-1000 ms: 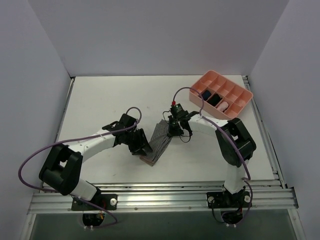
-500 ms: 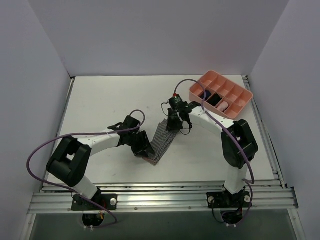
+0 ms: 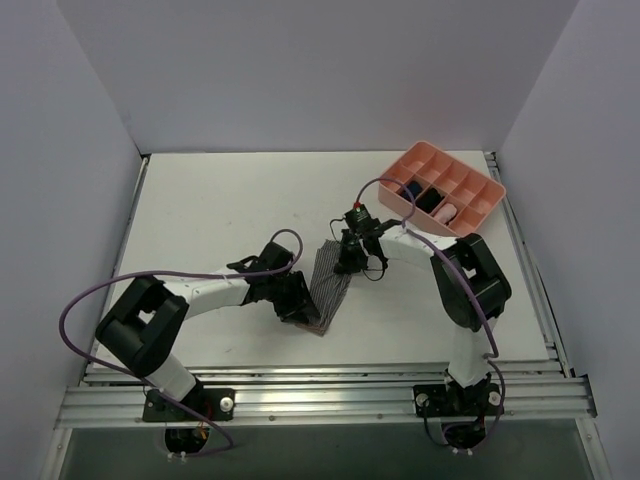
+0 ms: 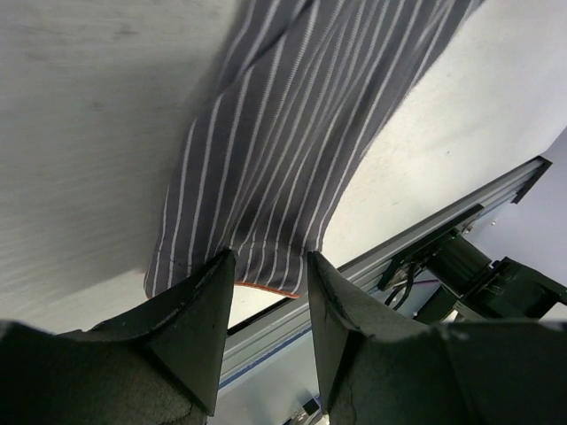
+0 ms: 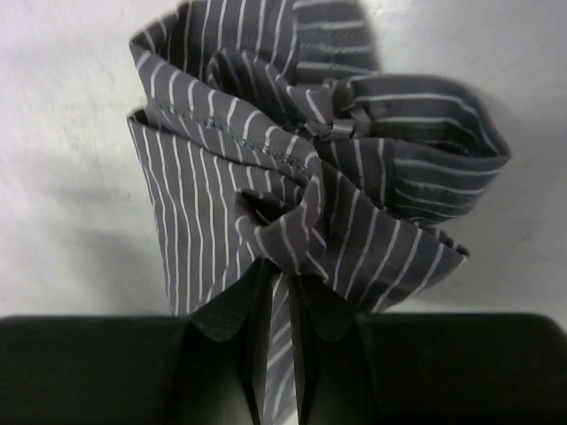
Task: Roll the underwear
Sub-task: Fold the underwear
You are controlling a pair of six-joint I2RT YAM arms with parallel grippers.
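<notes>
The underwear (image 3: 328, 284) is a grey finely striped cloth lying as a narrow strip on the white table, between my two grippers. My right gripper (image 3: 349, 262) is shut on its far end, where the cloth bunches up in folds (image 5: 266, 150) just past the fingertips (image 5: 285, 274). My left gripper (image 3: 299, 304) is open at the near end. Its two fingertips (image 4: 270, 257) rest at the cloth's near edge (image 4: 301, 133), and that edge lies between the fingers. A thin orange edge (image 4: 266, 289) shows at that near end.
A pink divided tray (image 3: 478, 214) stands at the back right and holds a dark bundle (image 3: 428, 200) and a pink one (image 3: 446, 211). The metal rail (image 3: 320, 385) runs along the table's near edge, close behind the underwear's near end.
My left gripper has slid right, up to the underwear's near end. My right gripper moved away and came back a little, still holding the far end. The cloth strip shifted slightly right.
</notes>
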